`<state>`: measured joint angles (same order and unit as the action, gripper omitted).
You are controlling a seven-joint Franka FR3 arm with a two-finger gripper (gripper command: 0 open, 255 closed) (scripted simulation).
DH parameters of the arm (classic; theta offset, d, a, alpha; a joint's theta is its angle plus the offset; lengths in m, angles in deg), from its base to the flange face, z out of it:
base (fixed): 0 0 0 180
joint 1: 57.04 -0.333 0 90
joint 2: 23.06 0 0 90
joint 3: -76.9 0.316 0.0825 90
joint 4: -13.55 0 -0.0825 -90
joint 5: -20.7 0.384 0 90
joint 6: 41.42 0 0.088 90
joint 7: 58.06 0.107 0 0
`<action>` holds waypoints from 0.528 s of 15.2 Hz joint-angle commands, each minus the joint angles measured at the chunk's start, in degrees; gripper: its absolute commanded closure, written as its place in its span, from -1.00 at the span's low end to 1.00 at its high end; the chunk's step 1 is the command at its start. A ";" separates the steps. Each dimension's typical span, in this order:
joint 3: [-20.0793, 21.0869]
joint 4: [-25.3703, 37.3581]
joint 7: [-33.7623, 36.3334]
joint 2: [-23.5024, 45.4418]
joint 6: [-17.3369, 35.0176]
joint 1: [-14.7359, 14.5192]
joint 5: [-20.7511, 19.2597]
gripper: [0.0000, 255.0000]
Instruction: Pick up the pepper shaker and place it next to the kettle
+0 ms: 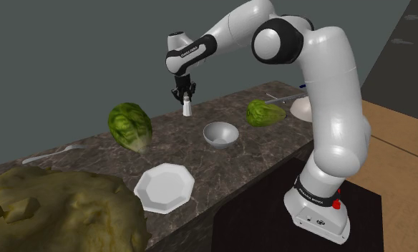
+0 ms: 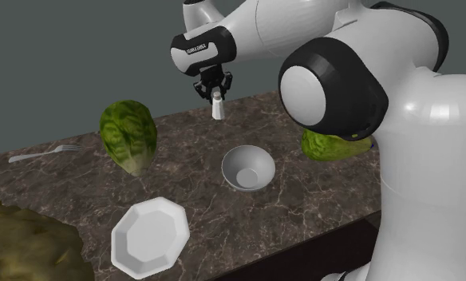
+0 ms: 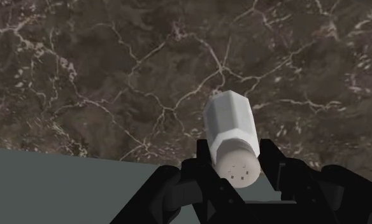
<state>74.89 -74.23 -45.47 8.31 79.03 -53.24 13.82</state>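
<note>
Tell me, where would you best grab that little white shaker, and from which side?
Near its capped top, from straight above. The shaker is narrow, with flat facets around its body, so two fingers can probably press on opposite flats without slipping. The hand holds it just that way now, shut on its upper part, with the cap end toward the hand.

Small white lettering on black wrist band (image 2: 199,49) of white robot arm (image 2: 431,160), just above the hand (image 2: 217,93). More on black base collar (image 1: 316,192). Neither line legible.
</note>
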 commanded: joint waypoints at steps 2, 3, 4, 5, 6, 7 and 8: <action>0.02 0.69 -0.15 -0.81 -1.50 -0.03 0.06 1.00; 0.03 1.06 -0.22 -1.07 -2.13 -0.03 0.09 1.00; 0.04 1.42 -0.30 -1.34 -2.75 -0.03 0.11 1.00; 0.04 1.79 -0.37 -1.60 -3.39 -0.04 0.14 1.00; 0.05 2.16 -0.44 -1.87 -4.01 -0.04 0.17 1.00; 0.05 2.56 -0.52 -2.11 -4.66 -0.04 0.19 1.00; 0.06 3.02 -0.59 -2.32 -5.32 -0.05 0.22 1.00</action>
<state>74.94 -71.76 -45.97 6.17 74.45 -53.29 14.00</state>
